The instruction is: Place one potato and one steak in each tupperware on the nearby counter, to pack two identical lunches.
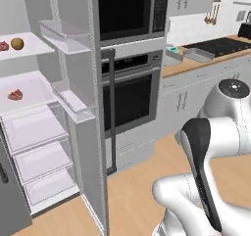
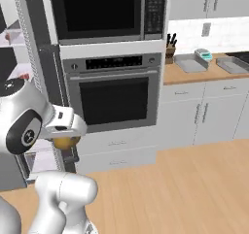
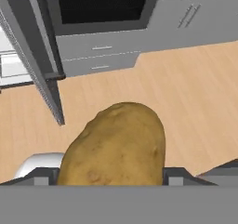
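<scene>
End effector [image 3: 111, 181] clamped on round-oval golden-brown potato [image 3: 116, 146], carried above floor for transfer to grey rectangular tupperware [image 2: 189, 63] on light-brown wooden surface [image 2: 194, 74].

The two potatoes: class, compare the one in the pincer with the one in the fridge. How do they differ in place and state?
1. The held potato sits clamped in the pincer above the wooden floor; the fridge potato rests free on an upper shelf.
2. The fridge potato lies beside a steak; the held potato has nothing next to it.
Shared: both are golden-brown and round-oval.
</scene>
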Robot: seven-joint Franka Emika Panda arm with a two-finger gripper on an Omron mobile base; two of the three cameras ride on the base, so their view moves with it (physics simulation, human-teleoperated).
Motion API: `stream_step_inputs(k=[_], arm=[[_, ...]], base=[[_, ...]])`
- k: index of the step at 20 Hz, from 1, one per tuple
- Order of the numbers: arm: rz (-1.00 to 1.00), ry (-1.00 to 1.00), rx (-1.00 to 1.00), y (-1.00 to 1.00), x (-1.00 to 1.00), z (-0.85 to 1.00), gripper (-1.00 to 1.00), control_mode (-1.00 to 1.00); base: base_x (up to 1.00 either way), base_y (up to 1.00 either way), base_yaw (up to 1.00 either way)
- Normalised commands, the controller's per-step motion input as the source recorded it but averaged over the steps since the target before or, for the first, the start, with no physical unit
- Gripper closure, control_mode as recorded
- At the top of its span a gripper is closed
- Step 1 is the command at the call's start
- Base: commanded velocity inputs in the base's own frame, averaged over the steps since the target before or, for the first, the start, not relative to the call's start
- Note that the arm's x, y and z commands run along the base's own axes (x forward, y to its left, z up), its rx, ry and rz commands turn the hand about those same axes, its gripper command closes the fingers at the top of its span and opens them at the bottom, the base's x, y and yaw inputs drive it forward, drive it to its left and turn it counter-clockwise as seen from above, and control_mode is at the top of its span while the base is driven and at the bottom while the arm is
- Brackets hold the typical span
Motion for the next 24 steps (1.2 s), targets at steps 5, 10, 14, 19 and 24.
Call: stream_step_inputs(k=[5, 10, 14, 19, 24], arm=[[0.0, 0.0, 0.0, 0.0, 0.0, 0.0, 1.0, 1.0], [0.0, 0.0, 0.0, 0.0, 0.0, 0.0, 1.0, 1.0], [0.0, 0.0, 0.0, 0.0, 0.0, 0.0, 1.0, 1.0], [0.0, 0.0, 0.0, 0.0, 0.0, 0.0, 1.0, 1.0], [0.0, 0.0, 0.0, 0.0, 0.0, 0.0, 1.0, 1.0]], base=[[0.99, -1.0, -0.3], [1.0, -0.96, -0.03], [1.0, -0.57, 0.09], [1.0, -0.21, 0.17], [1.0, -0.14, 0.2]])
